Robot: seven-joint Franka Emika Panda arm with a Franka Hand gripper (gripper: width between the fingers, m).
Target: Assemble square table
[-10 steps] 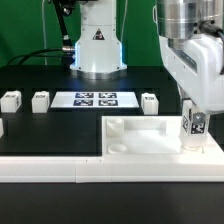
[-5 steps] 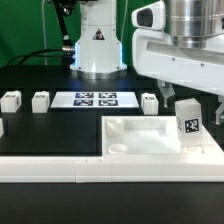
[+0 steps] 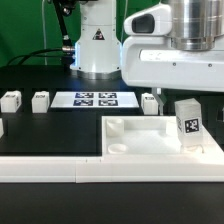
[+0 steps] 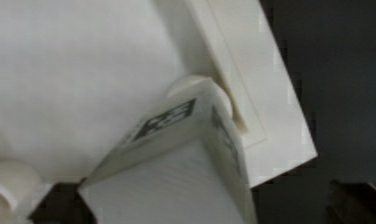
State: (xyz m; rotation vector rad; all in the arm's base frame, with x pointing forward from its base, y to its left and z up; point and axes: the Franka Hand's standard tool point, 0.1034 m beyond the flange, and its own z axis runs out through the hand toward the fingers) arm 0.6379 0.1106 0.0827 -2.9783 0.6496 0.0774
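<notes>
A second ago the fingers (image 3: 163, 95) were closed round the small white tagged leg (image 3: 187, 125); now they have let go, and they stand wide apart, with the one dark finger we can see plainly out toward the exterior view's left of the leg, clear of it, and nothing held. The leg stands in the same corner as before, leaning to the left and unsupported, in the large white plastic square table top with raised rim (image 3: 150, 150), at the end nearest the exterior view's right, its black-and-white tag facing the camera. In the wrist view we look down along that same leg (image 4: 167, 165), its foot tucked against the rounded corner of the rim (image 4: 256, 90). We take this to mean that the leg is placed, though its lean tells us that it sits loosely in its socket and wants further turning. The table top lies on the black surface (image 3: 50, 128), just behind the long white border rail (image 3: 50, 168). Three more small white legs (image 3: 40, 100) wait in a row either side of the marker board (image 3: 97, 99), and the corner sockets we can see toward the exterior view's left are empty. So we judge one leg in, the others yet to fetch, and the arm still busy with this one, which wants further turning
</notes>
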